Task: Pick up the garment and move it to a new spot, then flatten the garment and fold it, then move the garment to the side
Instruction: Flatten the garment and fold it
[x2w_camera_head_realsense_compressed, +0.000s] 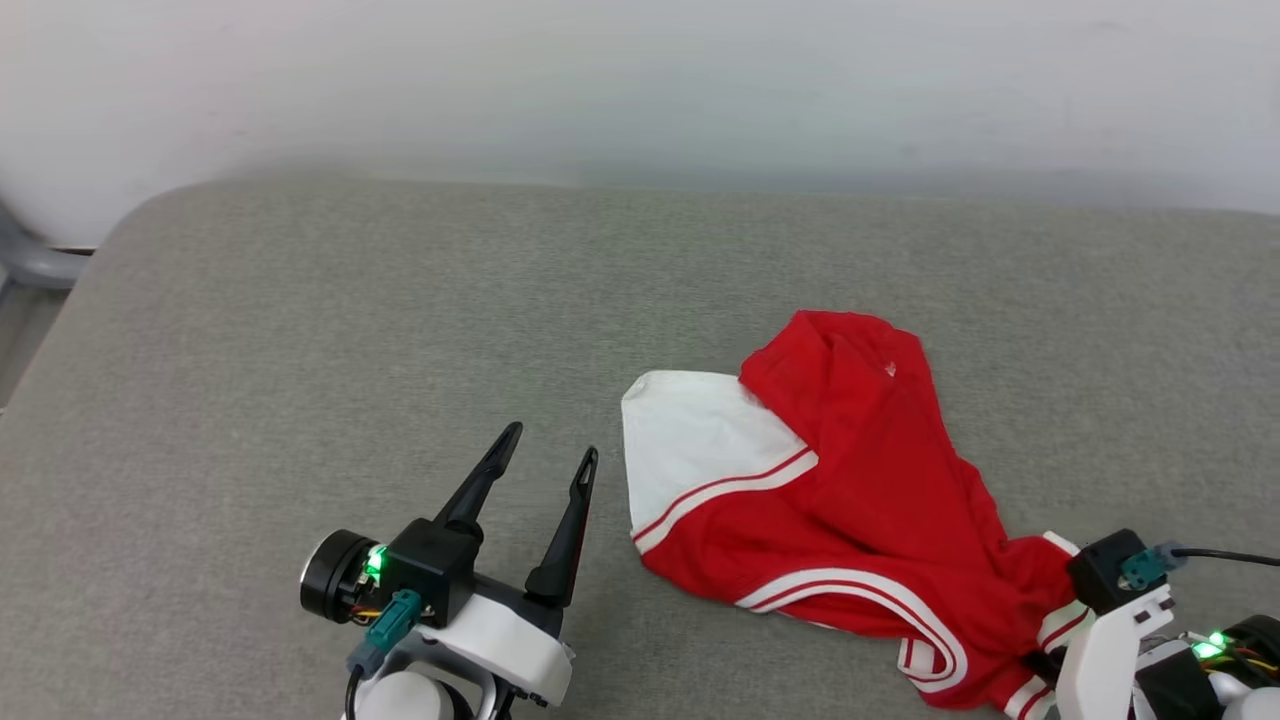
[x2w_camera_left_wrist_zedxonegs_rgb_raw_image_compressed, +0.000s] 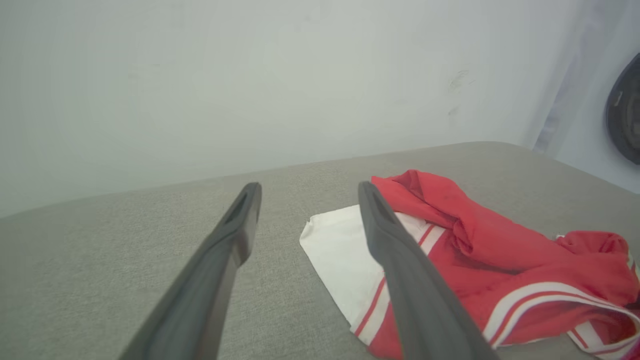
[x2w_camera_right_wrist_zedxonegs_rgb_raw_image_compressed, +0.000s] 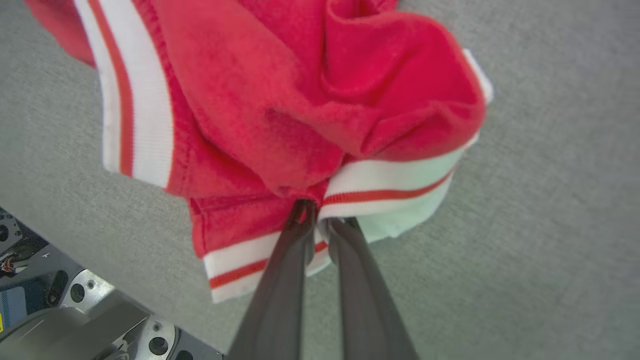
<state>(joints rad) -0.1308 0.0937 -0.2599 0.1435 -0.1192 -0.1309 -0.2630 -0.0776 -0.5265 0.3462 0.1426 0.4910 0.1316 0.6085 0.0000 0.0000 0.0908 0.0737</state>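
Barely started, we pinch the crumpled red-and-white jersey garment (x2w_camera_head_realsense_compressed: 870, 480) in our right gripper (x2w_camera_right_wrist_zedxonegs_rgb_raw_image_compressed: 322, 212); left gripper (x2w_camera_head_realsense_compressed: 553, 442) spread wide, empty; flattening, folding remain.

bright, soft, even light. the garment (x2w_camera_head_realsense_compressed: 860, 480) casts only a thin shadow on the grey table (x2w_camera_head_realsense_compressed: 300, 350) just beside it. the wall (x2w_camera_head_realsense_compressed: 640, 80) behind the garment looks hazy; in the right wrist view the garment's red folds are blurred.
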